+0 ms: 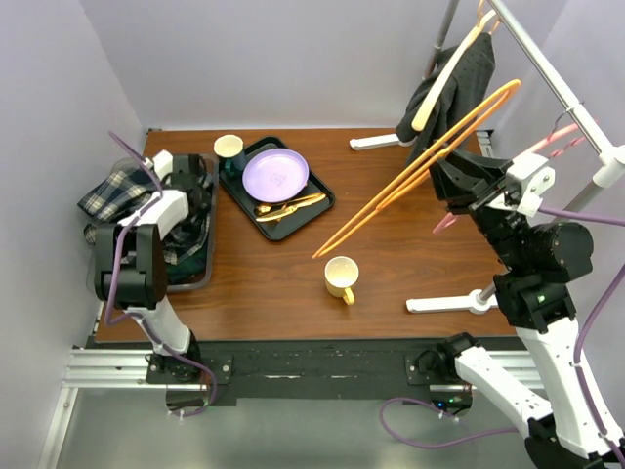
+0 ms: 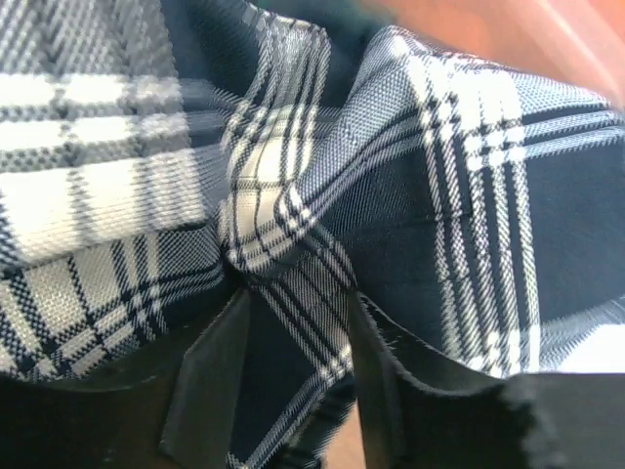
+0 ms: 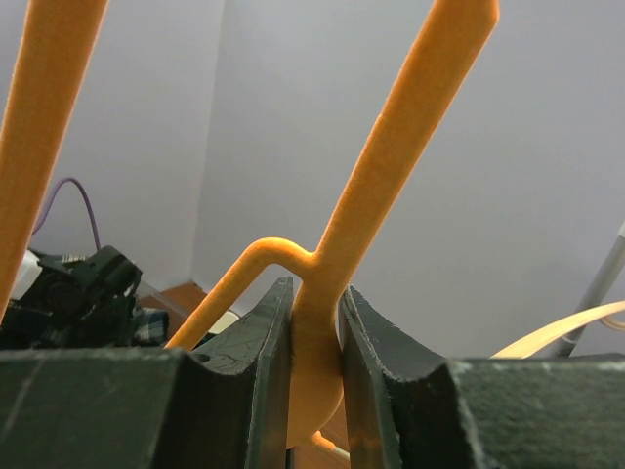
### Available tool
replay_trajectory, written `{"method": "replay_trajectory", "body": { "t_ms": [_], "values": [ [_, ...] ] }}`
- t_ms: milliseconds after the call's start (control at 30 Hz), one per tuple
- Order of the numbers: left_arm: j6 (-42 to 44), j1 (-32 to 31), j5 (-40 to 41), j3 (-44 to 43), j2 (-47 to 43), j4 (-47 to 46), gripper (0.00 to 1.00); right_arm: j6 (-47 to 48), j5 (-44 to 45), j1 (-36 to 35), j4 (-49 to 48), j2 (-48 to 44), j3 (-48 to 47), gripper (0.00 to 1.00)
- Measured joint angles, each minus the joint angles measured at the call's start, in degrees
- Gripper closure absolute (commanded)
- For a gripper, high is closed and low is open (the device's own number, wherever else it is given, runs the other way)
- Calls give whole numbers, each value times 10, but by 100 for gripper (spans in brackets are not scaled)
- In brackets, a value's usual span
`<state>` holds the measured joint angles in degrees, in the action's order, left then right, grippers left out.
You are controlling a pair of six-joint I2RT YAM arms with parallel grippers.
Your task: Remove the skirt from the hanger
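The blue-and-white plaid skirt (image 1: 112,191) lies bunched at the far left, spilling over the dark bin (image 1: 195,283). It fills the left wrist view (image 2: 469,195). My left gripper (image 1: 195,195) is down in the bin, and its jaws (image 2: 293,371) are about half open and opening, letting go of the skirt. The bare orange hanger (image 1: 410,181) hangs slanted in the air over the table's right half. My right gripper (image 1: 451,181) is shut on the hanger's neck (image 3: 381,176), with both pads (image 3: 273,342) pressed against it.
A black tray (image 1: 322,200) holds a purple plate (image 1: 275,174), a green cup (image 1: 229,149) and gold cutlery. A yellow mug (image 1: 342,277) stands mid-table. A clothes rack (image 1: 557,83) at the right carries a dark garment (image 1: 469,78) and a pink hanger (image 1: 562,137).
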<state>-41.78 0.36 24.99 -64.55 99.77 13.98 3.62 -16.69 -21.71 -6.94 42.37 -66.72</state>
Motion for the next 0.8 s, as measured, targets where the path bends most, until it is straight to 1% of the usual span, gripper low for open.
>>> {"method": "replay_trajectory", "body": {
  "t_ms": [33, 133, 267, 400, 500, 533, 600, 700, 733, 800],
  "values": [
    [-2, 0, 4, -15, 0, 12, 42, 0, -1, 0, 1, 0, 0, 100],
    [-5, -4, 32, -92, -6, 64, 33, 0, -8, 0, 1, -2, 0, 100],
    [2, -18, 69, -175, -61, 110, 28, 0, -9, 0, 2, -9, 0, 100],
    [18, -27, 103, -195, -170, 116, 28, 0, -9, 0, 0, -19, 0, 100],
    [25, -18, 154, -188, -233, 124, 30, -2, -10, 0, -1, -19, 0, 100],
    [26, -11, 168, -183, -245, 127, 33, -2, -10, 0, -1, -18, 0, 100],
    [21, 10, 200, -158, -267, 140, 34, -5, -12, 0, 1, -16, 0, 100],
    [3, 38, 220, -87, -277, 155, 38, -9, -13, 0, 0, -16, 2, 100],
    [-8, 42, 214, -57, -275, 156, 43, -10, -14, 0, -1, -17, 5, 100],
    [-37, 42, 196, 4, -265, 159, 46, -13, -14, 0, -2, -18, 9, 100]
  ]
}}
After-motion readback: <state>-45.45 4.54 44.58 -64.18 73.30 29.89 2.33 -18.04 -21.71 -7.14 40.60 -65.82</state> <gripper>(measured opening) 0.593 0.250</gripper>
